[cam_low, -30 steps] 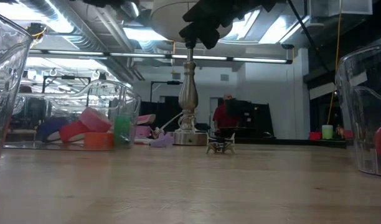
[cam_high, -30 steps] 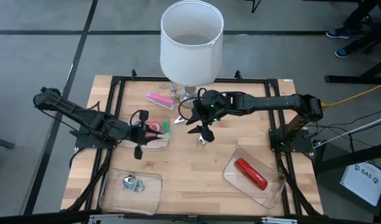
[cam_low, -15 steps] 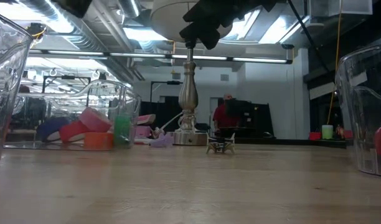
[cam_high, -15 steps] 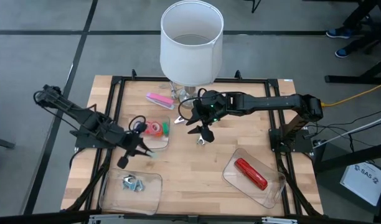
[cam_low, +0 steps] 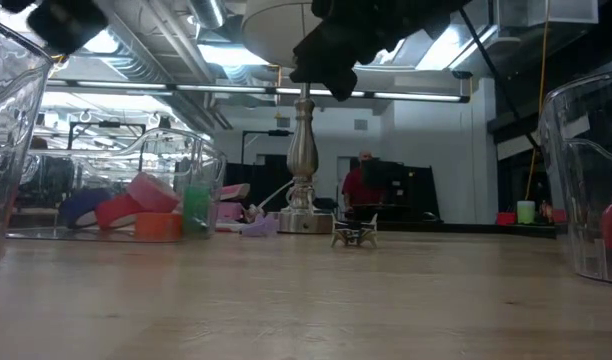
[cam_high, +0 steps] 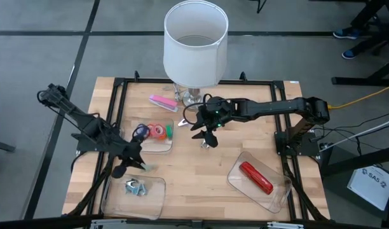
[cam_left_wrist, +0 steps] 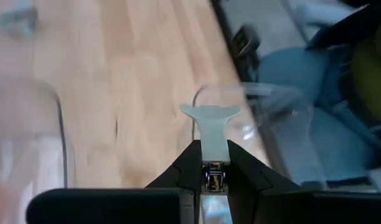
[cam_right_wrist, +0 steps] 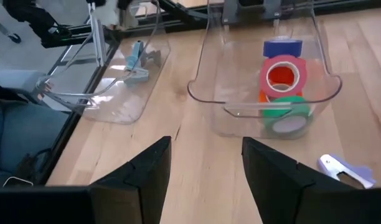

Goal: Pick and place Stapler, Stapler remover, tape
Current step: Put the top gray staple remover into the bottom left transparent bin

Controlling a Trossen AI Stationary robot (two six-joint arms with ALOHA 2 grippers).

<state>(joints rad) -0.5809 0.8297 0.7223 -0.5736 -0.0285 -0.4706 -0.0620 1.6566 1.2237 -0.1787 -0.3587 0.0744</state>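
Left end effector (cam_left_wrist: 209, 163) pinches a pale remover (cam_left_wrist: 210, 121) just beside the tape tray (cam_high: 161, 147), above the front-left tray (cam_high: 153, 191). We judge: centre over that tray, then release low. Right end effector (cam_high: 206, 130) half open, over a remover (cam_high: 206, 142) on the worktop (cam_high: 194, 172).

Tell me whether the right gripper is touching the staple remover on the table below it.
Apart. The low view shows the right gripper hanging high above the small staple remover, which sits on the table with clear open space between them.

"SAS" or similar, barely legible, on a white box (cam_high: 370, 182) beside the table
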